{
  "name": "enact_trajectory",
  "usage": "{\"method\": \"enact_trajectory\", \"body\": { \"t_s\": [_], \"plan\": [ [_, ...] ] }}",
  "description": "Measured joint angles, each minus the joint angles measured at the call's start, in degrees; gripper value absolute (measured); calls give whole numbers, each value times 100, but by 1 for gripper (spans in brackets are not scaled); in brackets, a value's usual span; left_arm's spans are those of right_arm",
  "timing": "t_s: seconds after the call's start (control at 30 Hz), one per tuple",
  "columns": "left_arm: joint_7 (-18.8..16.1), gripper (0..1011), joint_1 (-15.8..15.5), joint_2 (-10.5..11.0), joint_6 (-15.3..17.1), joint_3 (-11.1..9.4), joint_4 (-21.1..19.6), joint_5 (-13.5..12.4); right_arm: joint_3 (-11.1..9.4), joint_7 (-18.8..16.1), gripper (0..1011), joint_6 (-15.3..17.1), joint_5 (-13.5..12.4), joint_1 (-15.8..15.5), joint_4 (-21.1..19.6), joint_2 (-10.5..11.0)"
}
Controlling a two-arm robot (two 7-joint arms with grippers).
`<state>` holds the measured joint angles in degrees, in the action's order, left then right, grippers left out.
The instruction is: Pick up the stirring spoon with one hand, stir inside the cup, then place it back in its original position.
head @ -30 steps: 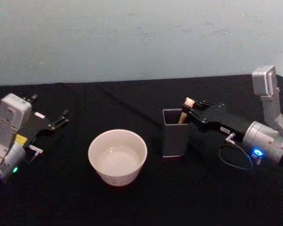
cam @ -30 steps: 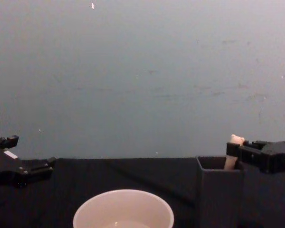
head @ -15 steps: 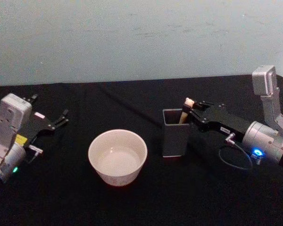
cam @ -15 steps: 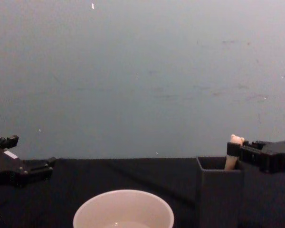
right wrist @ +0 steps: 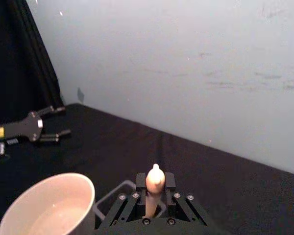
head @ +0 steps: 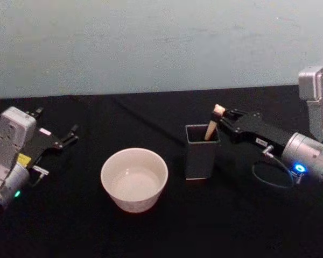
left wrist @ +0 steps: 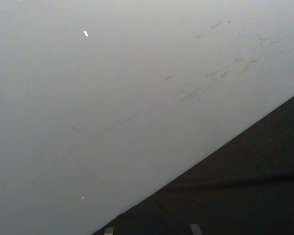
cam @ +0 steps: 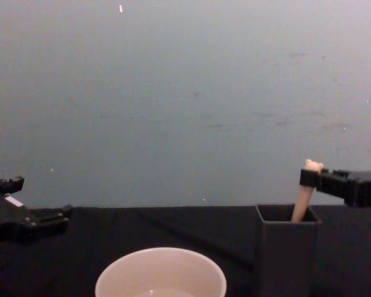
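right gripper (head: 220, 116): clamped on stirring spoon (head: 211, 129), just under its top.
spoon axis: near upright, top leaning right; lower end inside holder (head: 200, 157).
cup (head: 134, 178): left of holder, apart.
left gripper (head: 56, 122): far left, spread, empty.

Lower stem of the stirring spoon (head: 211, 129) is hidden inside the holder (head: 200, 158), can't see its tip. Chest view: cup (cam: 161, 272) and holder base cut by bottom edge; my right gripper (cam: 309, 178) runs off right edge.
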<state>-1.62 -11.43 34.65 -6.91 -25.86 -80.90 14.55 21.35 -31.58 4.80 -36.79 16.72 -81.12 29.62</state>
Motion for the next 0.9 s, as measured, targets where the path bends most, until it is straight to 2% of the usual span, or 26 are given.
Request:
{"method": "enact_trajectory", "body": {
  "t_s": [0.43,0.9],
  "plan": [
    [0,1001,0,0,0,0,0,0,-288,18,214,-4,-606,-17,-351,132],
    [0,1001,0,0,0,0,0,0,-361,112,214,-155,-1043,232,-511,44]
  ]
}}
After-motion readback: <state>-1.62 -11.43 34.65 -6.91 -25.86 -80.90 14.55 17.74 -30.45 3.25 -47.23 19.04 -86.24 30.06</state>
